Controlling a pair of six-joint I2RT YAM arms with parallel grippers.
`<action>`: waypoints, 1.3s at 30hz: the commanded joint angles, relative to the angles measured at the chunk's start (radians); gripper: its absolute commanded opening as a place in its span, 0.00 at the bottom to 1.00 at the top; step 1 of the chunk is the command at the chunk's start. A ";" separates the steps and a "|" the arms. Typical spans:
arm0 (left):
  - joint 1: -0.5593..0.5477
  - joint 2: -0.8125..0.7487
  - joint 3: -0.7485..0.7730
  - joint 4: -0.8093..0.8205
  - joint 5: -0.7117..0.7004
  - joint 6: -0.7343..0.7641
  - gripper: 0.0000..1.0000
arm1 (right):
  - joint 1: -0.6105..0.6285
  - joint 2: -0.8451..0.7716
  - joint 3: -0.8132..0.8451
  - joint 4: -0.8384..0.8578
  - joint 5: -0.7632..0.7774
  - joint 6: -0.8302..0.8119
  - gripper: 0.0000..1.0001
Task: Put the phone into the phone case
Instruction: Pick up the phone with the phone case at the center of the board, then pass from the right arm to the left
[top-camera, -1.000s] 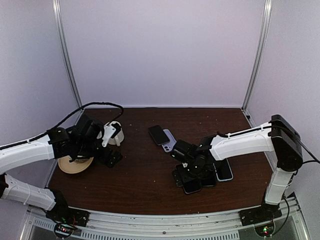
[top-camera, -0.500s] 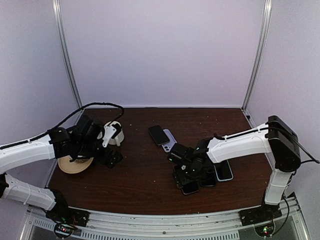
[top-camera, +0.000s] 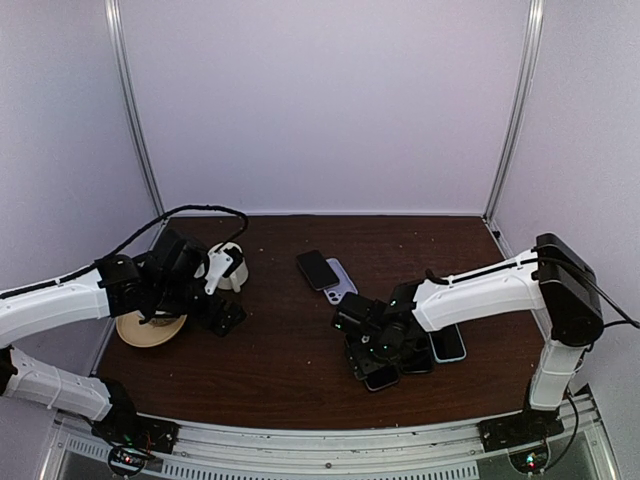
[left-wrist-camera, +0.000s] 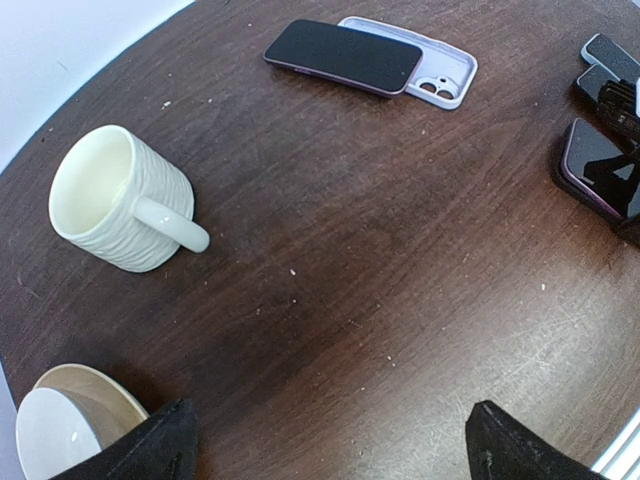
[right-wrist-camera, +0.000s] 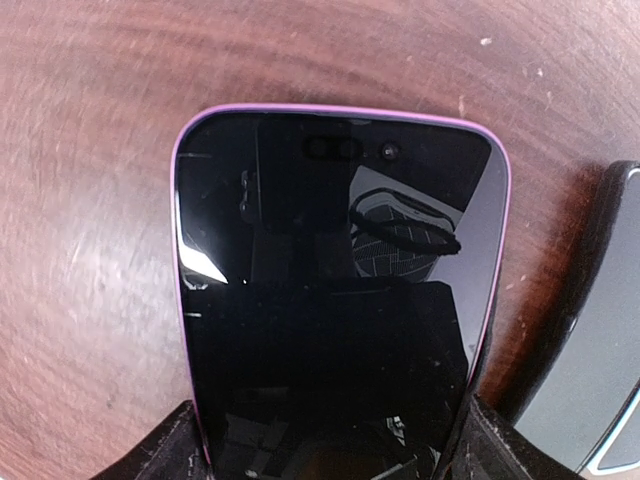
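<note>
Jaws on my right arm are spread wide and straddle the black glass-fronted phone with the purple rim (right-wrist-camera: 335, 300). It lies screen up on the dark wooden bench (right-wrist-camera: 90, 150) at the near right. Each of the fingers (right-wrist-camera: 180, 445) sits just outside a long edge of the phone. Whether the pads press on it I cannot tell.

Handling judgement: the phone is a stiff, thin, fairly dense slab with a slick glass face and rounded edges.
- Grip it across the width, on the long edges near mid-length, so that it hangs level.
- Do not load the glass.
- It lies flat, so the fingertips must seat firmly against the rim or it will slide out.

Caution: a second dark phone (right-wrist-camera: 590, 330) lies just beside its right edge and leaves little room for that finger.

Jaws on my left arm hang wide and hold nothing. Their fingertips (left-wrist-camera: 150, 450) are above the left side of the bench, near a round tan saucer (left-wrist-camera: 85, 395). Beyond the saucer is a white ribbed ceramic mug (left-wrist-camera: 115, 205).

Farthest out, near mid-bench, lies the lilac phone case (left-wrist-camera: 440, 75), apparently open side up. A black slab phone (left-wrist-camera: 345, 55) rests partly over one end of it. I judge that the case will flex and that this phone blocks insertion.
</note>
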 joint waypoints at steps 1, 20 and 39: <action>0.008 -0.015 0.010 0.034 0.012 0.012 0.97 | 0.047 -0.070 -0.006 -0.004 0.080 -0.048 0.31; -0.131 -0.281 -0.191 0.683 0.470 -0.078 0.85 | 0.267 -0.270 -0.023 0.801 0.536 -0.801 0.23; -0.140 -0.173 -0.094 0.648 0.409 -0.215 0.31 | 0.287 -0.245 0.002 0.876 0.484 -0.918 0.21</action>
